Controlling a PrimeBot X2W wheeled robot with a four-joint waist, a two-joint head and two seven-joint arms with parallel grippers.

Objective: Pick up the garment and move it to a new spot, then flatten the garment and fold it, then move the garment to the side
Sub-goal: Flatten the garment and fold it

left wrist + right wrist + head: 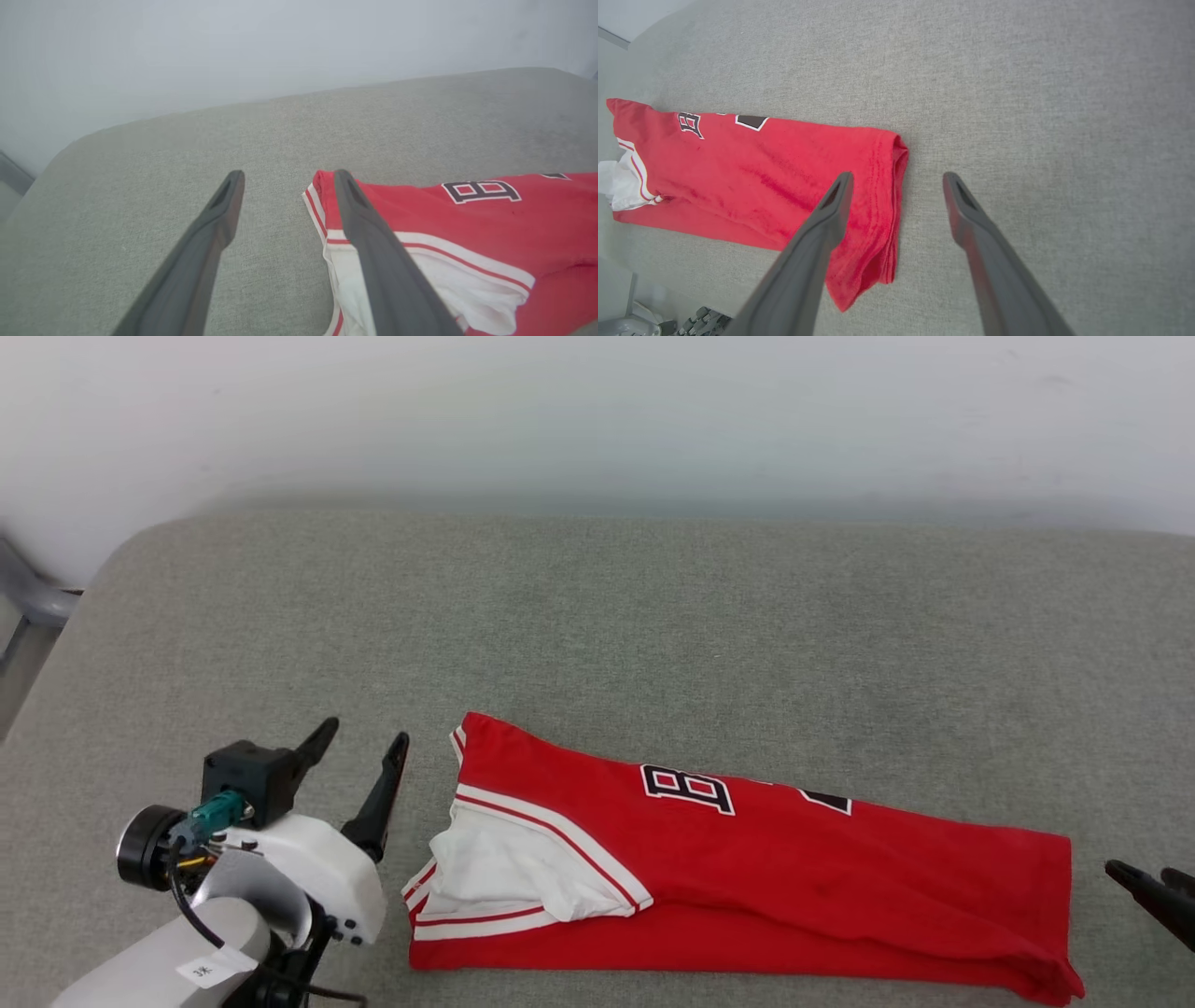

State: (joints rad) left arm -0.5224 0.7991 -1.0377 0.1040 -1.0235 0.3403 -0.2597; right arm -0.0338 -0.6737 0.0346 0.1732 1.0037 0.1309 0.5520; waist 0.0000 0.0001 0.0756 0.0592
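Near the front edge of a grey fabric-covered surface [653, 616] with a rounded corner lies the garment [747, 887], a red jersey-style T-shirt folded lengthwise into one long, narrow band. It runs roughly along that edge, from about the middle towards the robot's right, with its far end angled slightly towards the front. A white short sleeve [495, 877] with red-and-white striped trim lies on top at the band's left end. Further along, a black, white-outlined letter "B" [686, 789] shows at the fold line, with part of a second letter beside it. The hem forms the right end, where the layers bunch a little at the corner.

The left gripper [367, 732], two long dark fingers on a white wrist, sits just beside the sleeve end with its fingers spread wide and nothing between them. Seen from the left wrist, the left gripper [288, 174] has one finger over bare grey fabric and the other crossing in front of the garment [490, 224]. Whether that finger touches the cloth cannot be told.

The right gripper [1139, 870] shows as dark fingertips just beside the hem end. From the right wrist, the right gripper [897, 175] is also spread wide and empty. One finger is in front of the garment [761, 172] at its hem, the other over bare surface, and contact cannot be told.

A pale plain wall [597, 411] rises behind the surface's back edge.
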